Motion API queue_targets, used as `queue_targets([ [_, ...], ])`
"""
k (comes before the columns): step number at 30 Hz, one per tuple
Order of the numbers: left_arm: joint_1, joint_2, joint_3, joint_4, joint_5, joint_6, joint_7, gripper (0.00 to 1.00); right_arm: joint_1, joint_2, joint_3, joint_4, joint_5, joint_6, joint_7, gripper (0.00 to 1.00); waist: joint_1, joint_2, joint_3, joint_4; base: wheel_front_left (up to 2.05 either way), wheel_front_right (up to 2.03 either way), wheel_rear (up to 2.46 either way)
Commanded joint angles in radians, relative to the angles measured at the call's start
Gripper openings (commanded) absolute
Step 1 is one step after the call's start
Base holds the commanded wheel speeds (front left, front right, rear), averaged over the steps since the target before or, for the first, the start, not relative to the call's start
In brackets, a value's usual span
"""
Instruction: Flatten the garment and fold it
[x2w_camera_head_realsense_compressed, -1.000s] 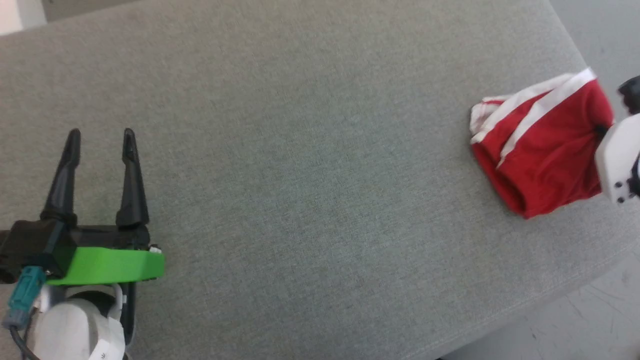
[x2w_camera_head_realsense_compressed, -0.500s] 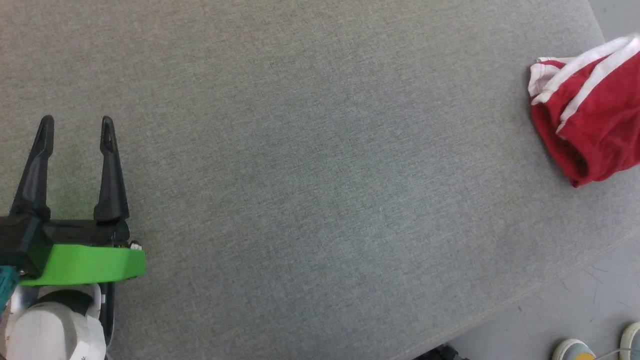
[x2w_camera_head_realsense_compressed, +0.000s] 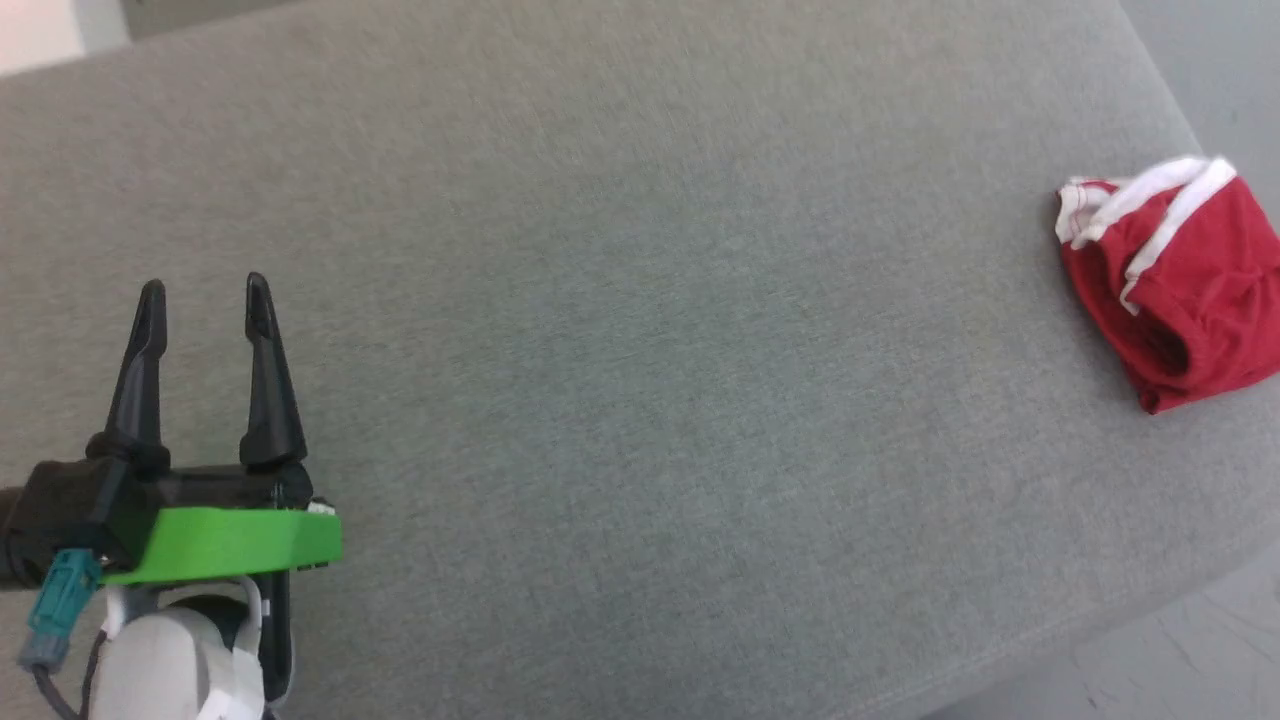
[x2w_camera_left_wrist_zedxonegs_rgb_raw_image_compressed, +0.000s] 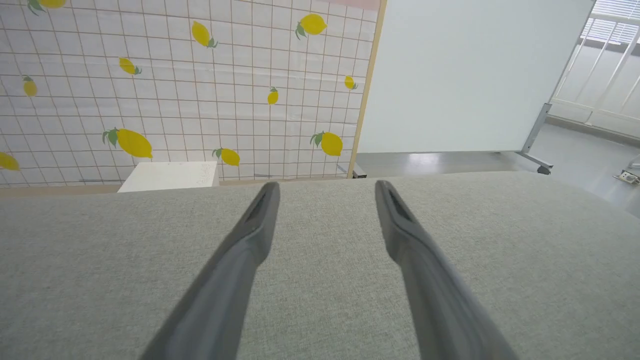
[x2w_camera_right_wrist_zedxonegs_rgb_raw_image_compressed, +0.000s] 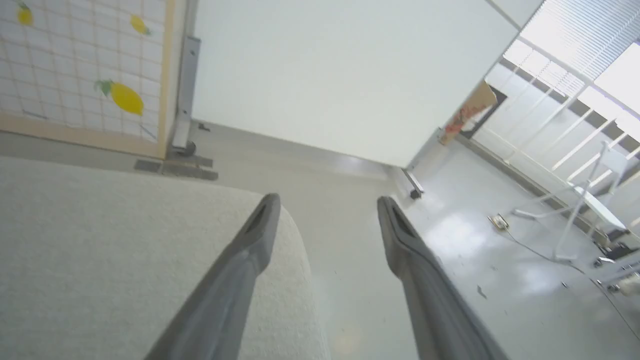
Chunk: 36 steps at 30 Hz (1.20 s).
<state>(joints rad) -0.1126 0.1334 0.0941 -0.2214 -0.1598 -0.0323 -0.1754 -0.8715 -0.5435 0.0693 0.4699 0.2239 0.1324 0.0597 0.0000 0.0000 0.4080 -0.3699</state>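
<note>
The garment, red shorts with white stripes, lies in a crumpled heap at the far right of the grey cushion, free of any gripper. My left gripper hovers at the lower left over bare fabric, far from the shorts, its fingers spread with nothing between them; the left wrist view shows that gripper open above the cushion. In the right wrist view my right gripper is open and empty, pointing past the cushion's rounded end toward the floor.
The cushion's right and front edges drop to a grey floor. Beyond its far side stand a lemon-patterned screen, a white panel on wheels and a small white box.
The right gripper, which held the shorts' right side a second ago, has opened and left the head view; the shorts have slumped into a lower heap. The camera dipped and came back up.
</note>
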Motion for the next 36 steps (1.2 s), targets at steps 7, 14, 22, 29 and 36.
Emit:
queue_targets([
  [7, -0.022, -0.022, -0.004, 0.065, -0.019, 0.016, -0.052, 1.0, 0.145, 0.154, -0.044, -0.299, 0.05, -0.002, -0.024, 1.0, 0.0, 0.0, -0.186, 0.162, 0.0, 0.0, 0.0],
  [14, -0.042, -0.036, -0.004, 0.133, -0.033, 0.036, -0.067, 1.0, 0.294, 0.392, -0.109, -0.413, 0.014, -0.002, -0.069, 1.0, 0.0, 0.0, -0.267, 0.248, 0.0, 0.0, 0.0],
  [22, -0.048, -0.05, -0.028, 0.233, -0.039, 0.058, -0.063, 1.0, 0.465, 0.491, -0.132, -0.36, -0.015, -0.002, -0.177, 1.0, 0.0, 0.0, -0.322, 0.317, 0.0, 0.0, 0.0],
  [29, -0.027, -0.061, -0.044, 0.308, -0.055, 0.074, -0.063, 1.0, 0.59, 0.493, -0.112, -0.295, 0.006, -0.002, -0.291, 1.0, 0.0, 0.0, -0.349, 0.335, 0.0, 0.0, 0.0],
  [36, 0.006, -0.068, -0.067, 0.353, -0.065, 0.081, -0.07, 1.0, 0.689, 0.493, -0.093, -0.277, -0.013, -0.002, -0.316, 1.0, 0.0, 0.0, -0.361, 0.338, 0.0, 0.0, 0.0],
])
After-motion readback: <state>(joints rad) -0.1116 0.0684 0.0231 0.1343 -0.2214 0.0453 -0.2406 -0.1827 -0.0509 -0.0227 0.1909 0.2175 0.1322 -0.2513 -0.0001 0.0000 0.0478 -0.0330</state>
